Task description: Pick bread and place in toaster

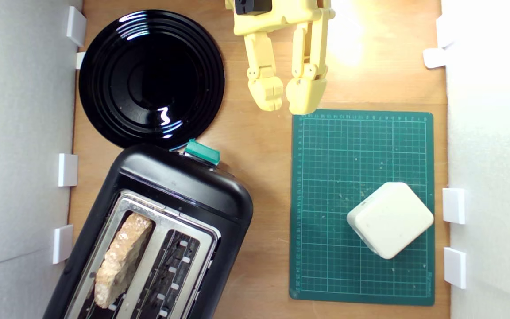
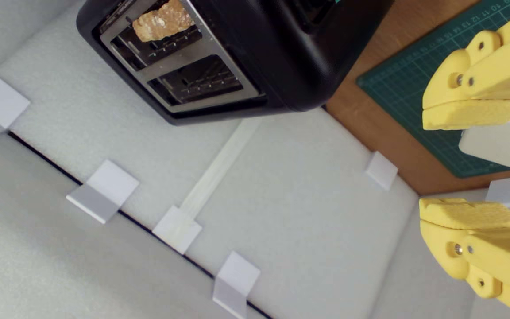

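Bread [image 1: 122,259] (pale, holey crumb, tan crust) stands in the toaster [image 1: 184,186] slot at 9 o'clock; its lower part is hidden inside. The toaster is cut off at 6 o'clock. Gripper [image 1: 285,98] empty, jaws apart.

Exterior view: toaster [image 1: 179,195] at lower left of the tabletop [image 1: 259,177], bread [image 1: 122,259] in its left slot. Plate [image 1: 151,77] behind the toaster, touching. Mat [image 1: 326,266] to the right, block [image 1: 390,219] on it. Hand [image 1: 283,95] between plate and mat.
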You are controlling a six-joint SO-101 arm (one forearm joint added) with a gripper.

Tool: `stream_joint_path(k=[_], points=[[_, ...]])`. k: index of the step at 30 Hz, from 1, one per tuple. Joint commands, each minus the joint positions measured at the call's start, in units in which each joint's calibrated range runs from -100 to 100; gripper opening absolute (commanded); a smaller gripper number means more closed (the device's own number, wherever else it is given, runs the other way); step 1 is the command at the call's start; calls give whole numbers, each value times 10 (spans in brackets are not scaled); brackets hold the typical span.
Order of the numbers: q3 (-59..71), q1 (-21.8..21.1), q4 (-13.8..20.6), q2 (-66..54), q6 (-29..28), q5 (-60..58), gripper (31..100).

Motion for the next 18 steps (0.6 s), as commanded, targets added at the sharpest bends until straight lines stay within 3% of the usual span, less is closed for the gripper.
stream_joint_path(k=[1,10,18], points=[[72,-6,2,-68,-1,-11,732],[291,-6,2,-241,3,-10,731],[401,0,4,-326,4,-9,729]])
